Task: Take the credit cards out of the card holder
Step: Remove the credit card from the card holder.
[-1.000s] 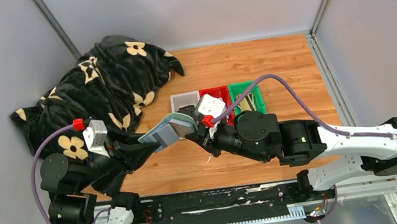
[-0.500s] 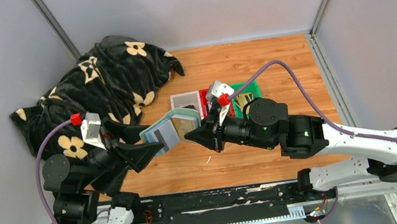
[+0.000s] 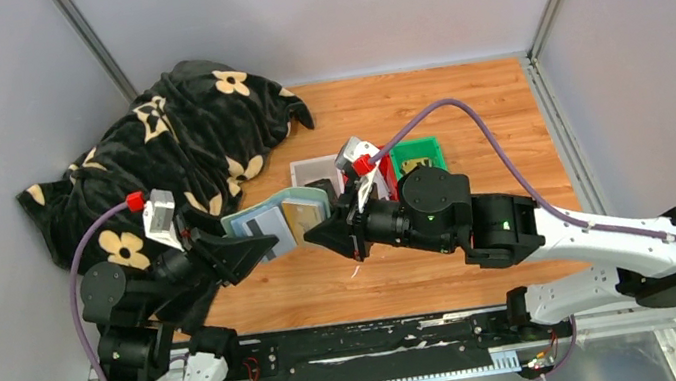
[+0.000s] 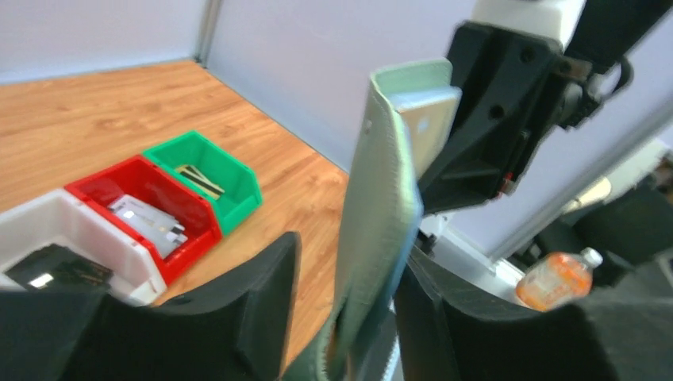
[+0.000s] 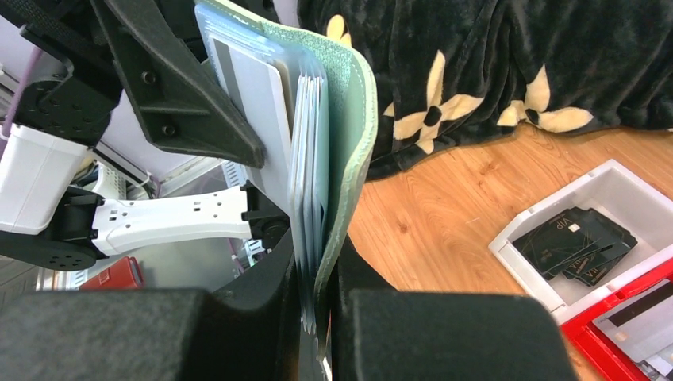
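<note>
1. Nearest me, the right pincer (image 5: 317, 270) is clamped on the bottom edge of the card holder (image 5: 359, 119). It holds it up off the table (image 3: 462, 101), spread open like a book between the two arms.
2. The left pincer (image 3: 261, 246) meets it from the other side with its jaws apart. The holder's edge stands in the gap with daylight on one side, so I'd say it grips nothing.
3. The credit cards (image 3: 302, 214) not yet taken out sit in the inner slots. From above, a gold one and a silvery one (image 3: 265, 225) show.
4. The holder looks light and floppy and would likely sag if held by one corner, so a firm grip on the cover edge seems best. The cards look thin, stiff and slick. I'd pinch one by its exposed edge and draw it straight along its slot.
5. Farther back sit three trays in a row:
   - The white tray (image 3: 305, 168) holds black cards (image 5: 571, 238), and one reads "VIP".
   - The red tray (image 4: 194, 238) holds silvery cards.
   - The green tray (image 4: 242, 202) holds yellowish cards.
6. Farthest off, to the left, lies a black blanket (image 3: 174, 134) with pale flowers. I can read no other writing.
</note>
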